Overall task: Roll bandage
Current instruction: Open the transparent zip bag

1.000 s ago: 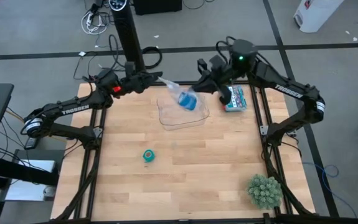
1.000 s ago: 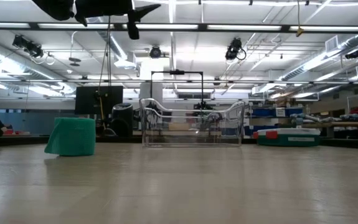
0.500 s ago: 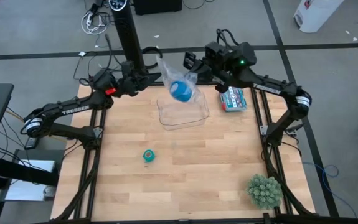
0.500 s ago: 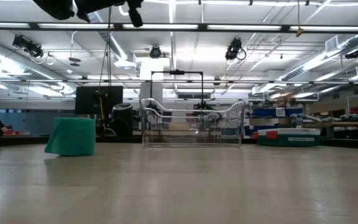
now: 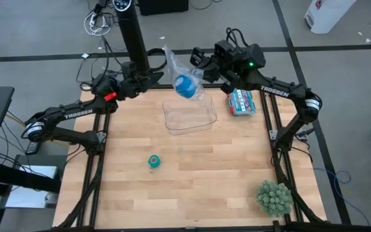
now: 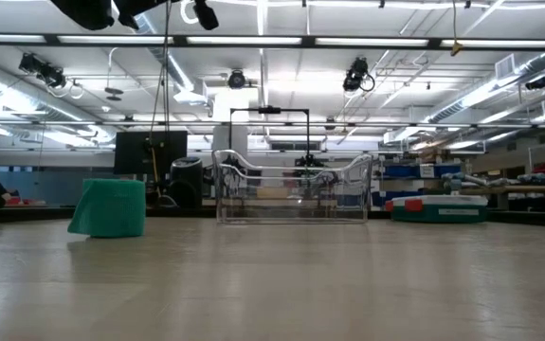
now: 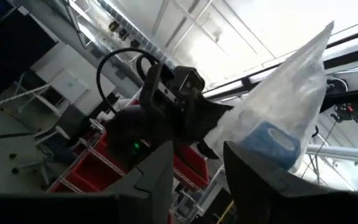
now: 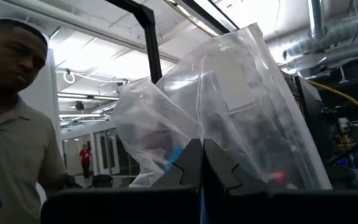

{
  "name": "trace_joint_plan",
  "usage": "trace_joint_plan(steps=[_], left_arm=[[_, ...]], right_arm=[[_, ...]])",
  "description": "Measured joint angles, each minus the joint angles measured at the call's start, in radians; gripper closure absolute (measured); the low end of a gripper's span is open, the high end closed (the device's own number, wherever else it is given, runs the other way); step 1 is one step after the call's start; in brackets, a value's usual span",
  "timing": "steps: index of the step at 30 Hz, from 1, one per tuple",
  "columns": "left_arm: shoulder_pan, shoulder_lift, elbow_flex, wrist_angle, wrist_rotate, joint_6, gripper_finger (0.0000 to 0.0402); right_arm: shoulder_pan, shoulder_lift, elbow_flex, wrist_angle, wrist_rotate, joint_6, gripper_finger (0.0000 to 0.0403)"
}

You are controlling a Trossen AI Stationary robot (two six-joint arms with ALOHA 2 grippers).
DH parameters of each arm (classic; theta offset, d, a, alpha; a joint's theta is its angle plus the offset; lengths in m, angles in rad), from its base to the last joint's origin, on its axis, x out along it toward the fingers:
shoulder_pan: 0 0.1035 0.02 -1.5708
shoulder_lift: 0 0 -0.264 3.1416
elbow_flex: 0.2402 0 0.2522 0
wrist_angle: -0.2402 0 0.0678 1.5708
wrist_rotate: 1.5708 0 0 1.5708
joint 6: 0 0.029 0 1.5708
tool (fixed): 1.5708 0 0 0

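My right gripper [image 5: 195,61] pinches a clear plastic bag [image 5: 180,76] holding a blue roll [image 5: 185,85] at 12 o'clock; my left gripper [image 5: 154,77] gapes beside it. The bandage [image 5: 153,161] sits coiled left of centre. I should park the bag first.

A light wooden table [image 5: 198,174] is seen. On it are laid a clear plastic tray [image 5: 189,118] near the far edge, a teal packet [image 5: 241,102] at the far right, the coiled bandage [image 5: 153,161] left of centre, and a spiky green plant [image 5: 275,197] at the near right corner.
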Motion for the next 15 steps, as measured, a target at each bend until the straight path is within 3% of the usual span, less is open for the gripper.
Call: trace_joint_plan(steps=[15], left_arm=[[-0.070, 0.054, 0.088, 0.017, -0.052, 0.001, 0.0254]], right_arm=[[-0.002, 0.000, 0.000, 0.000, 0.036, -0.041, 0.0403]])
